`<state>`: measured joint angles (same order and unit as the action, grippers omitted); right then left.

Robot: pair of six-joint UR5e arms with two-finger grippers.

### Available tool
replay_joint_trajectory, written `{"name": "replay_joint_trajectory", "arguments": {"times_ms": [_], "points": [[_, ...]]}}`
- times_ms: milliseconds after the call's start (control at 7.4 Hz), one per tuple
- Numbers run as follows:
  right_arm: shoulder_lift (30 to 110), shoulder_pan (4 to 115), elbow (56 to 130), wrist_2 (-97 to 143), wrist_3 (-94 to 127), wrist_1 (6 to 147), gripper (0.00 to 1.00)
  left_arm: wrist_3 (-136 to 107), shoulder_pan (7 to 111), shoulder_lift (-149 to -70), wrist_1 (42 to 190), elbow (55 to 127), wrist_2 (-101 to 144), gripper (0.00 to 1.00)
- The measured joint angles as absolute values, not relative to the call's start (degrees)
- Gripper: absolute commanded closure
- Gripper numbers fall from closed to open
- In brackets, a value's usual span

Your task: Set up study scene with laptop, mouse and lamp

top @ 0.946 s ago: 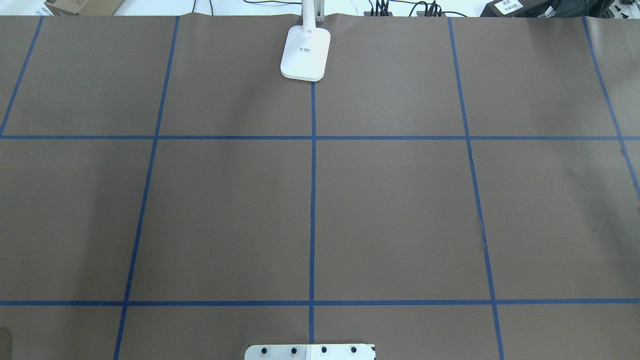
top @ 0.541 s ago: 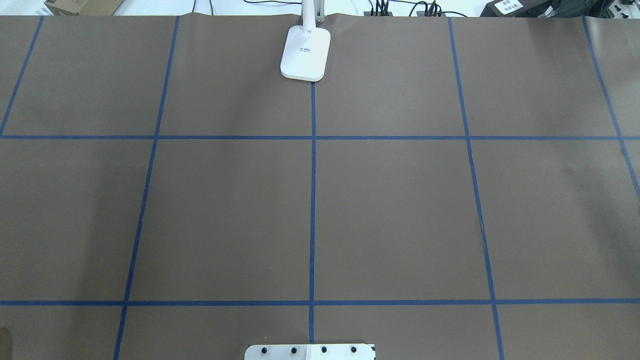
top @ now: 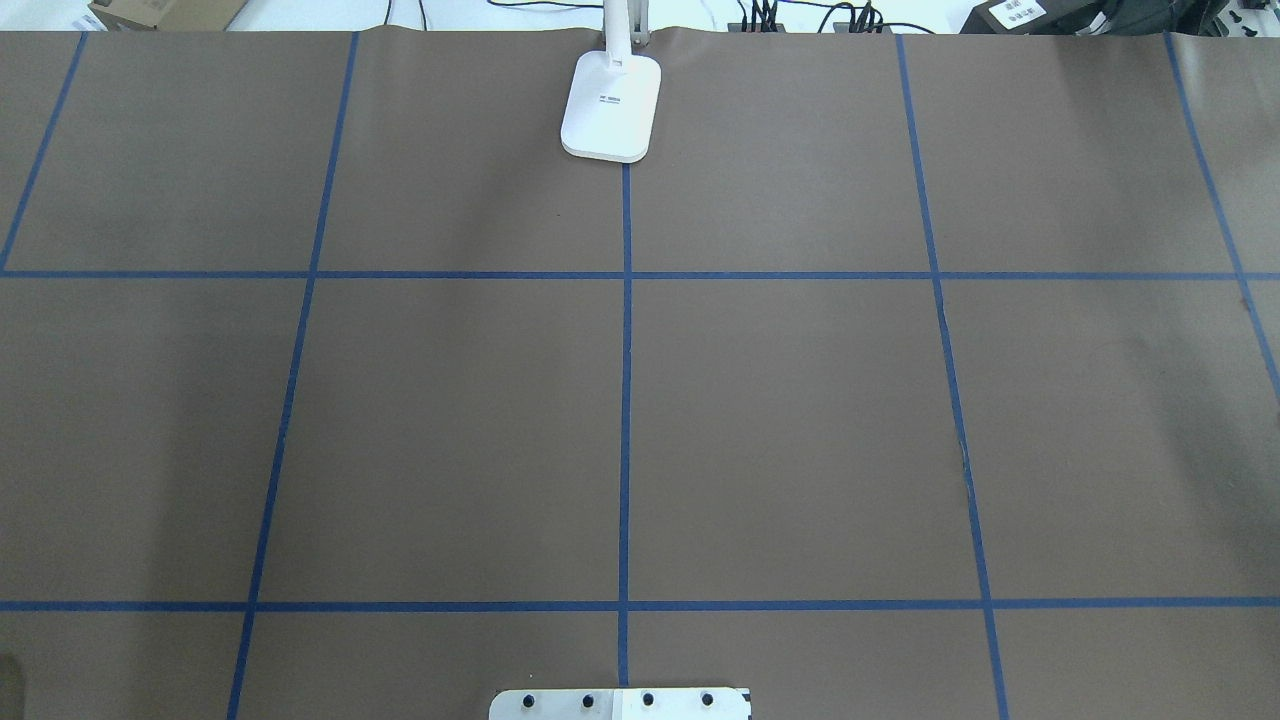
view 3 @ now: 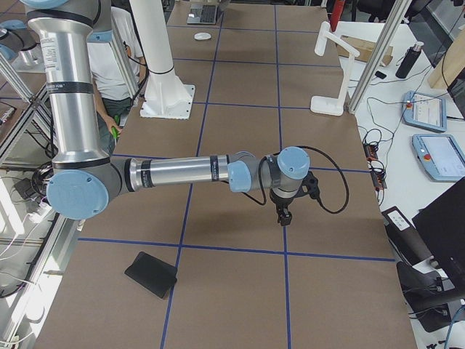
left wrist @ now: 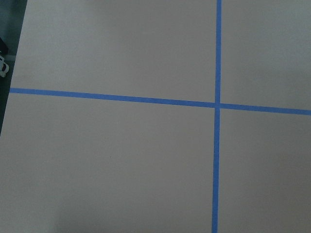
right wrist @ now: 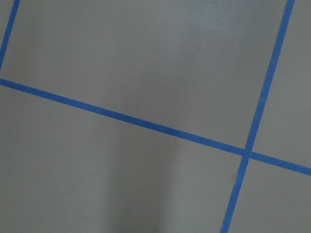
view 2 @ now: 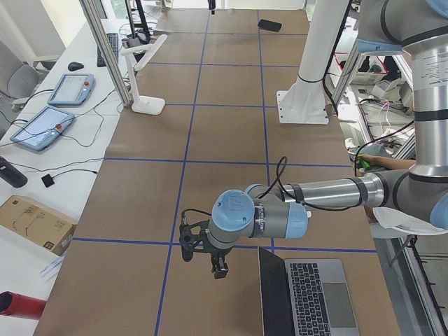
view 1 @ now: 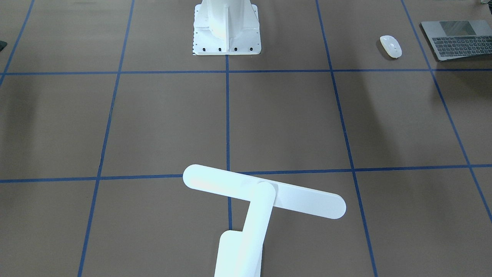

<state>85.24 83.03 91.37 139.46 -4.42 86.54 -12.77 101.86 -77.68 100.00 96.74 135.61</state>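
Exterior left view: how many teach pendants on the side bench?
2. The far pendant lies near the lamp; the near pendant sits closer to the camera. None look hidden.

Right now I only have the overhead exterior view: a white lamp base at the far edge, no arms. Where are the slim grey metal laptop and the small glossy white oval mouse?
Observer: Both are out of your frame, at the robot's left end of the table. The slim grey metal laptop lies outermost, and the small glossy white oval mouse sits beside it toward the centre, not touching.
Operator: Lid?
Observer: Open, with the black keys and trackpad showing.
Operator: Arms?
Observer: The left gripper hangs over bare table near the laptop. The right gripper hangs over the other half. Only the side views show them, so I cannot tell how either's jaws stand.
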Motion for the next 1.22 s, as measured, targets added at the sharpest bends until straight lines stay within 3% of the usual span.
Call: {"name": "replay_joint_trajectory", "arguments": {"times_ms": [541,1216], "points": [[87.97,81.88,90.42,140.31,-4.43,76.31,0.00,-29.43,107.84,-72.26,97.10,95.43,133.81,0.01],[90.41,80.97,90.62,141.97,-4.19,72.18,0.01,-39.16,109.99,-72.71,80.69,95.43,129.15,0.01]]}}
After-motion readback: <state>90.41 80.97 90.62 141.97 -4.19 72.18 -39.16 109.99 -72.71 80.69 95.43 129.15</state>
